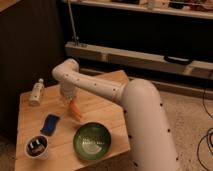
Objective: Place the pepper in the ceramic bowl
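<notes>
The orange pepper (75,111) hangs slanted just under my gripper (70,101), over the middle of the wooden table (30,110). The gripper seems shut on the pepper's upper end; the arm's white wrist hides most of the fingers. The green ceramic bowl (92,141) with a paler centre stands at the table's front right, a short way in front and to the right of the pepper. The bowl holds nothing.
A blue sponge-like block (49,124) lies left of the pepper. A small white cup (37,146) with dark contents stands at the front left. A small pale bottle (37,92) stands at the back left. Dark shelving runs behind the table.
</notes>
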Robot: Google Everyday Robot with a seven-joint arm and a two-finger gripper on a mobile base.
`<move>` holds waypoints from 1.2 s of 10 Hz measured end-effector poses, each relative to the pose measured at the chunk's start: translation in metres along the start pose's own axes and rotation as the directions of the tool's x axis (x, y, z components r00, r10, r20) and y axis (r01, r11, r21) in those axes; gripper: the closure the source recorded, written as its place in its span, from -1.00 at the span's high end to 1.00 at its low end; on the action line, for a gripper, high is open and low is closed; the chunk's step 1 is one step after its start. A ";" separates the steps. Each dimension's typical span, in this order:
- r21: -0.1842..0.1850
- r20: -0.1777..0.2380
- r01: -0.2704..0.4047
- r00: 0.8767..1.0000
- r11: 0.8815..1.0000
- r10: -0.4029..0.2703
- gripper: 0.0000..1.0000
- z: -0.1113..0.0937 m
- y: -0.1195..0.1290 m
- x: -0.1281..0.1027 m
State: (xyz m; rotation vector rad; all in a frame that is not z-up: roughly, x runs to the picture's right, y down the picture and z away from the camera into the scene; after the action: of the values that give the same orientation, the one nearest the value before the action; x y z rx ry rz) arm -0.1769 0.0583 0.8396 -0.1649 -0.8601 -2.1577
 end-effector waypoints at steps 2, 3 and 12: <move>0.014 -0.023 -0.005 1.000 1.000 0.005 -1.00 -0.020 0.021 -0.030; 0.018 -0.033 -0.005 0.999 1.000 0.006 -1.00 -0.026 0.031 -0.055; 0.074 -0.056 0.052 0.997 0.996 -0.048 0.03 -0.002 -0.003 -0.190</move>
State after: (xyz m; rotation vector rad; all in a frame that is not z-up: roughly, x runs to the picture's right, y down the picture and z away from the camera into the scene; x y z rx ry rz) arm -0.0501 0.1777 0.7647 -0.0474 -0.9212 -2.1618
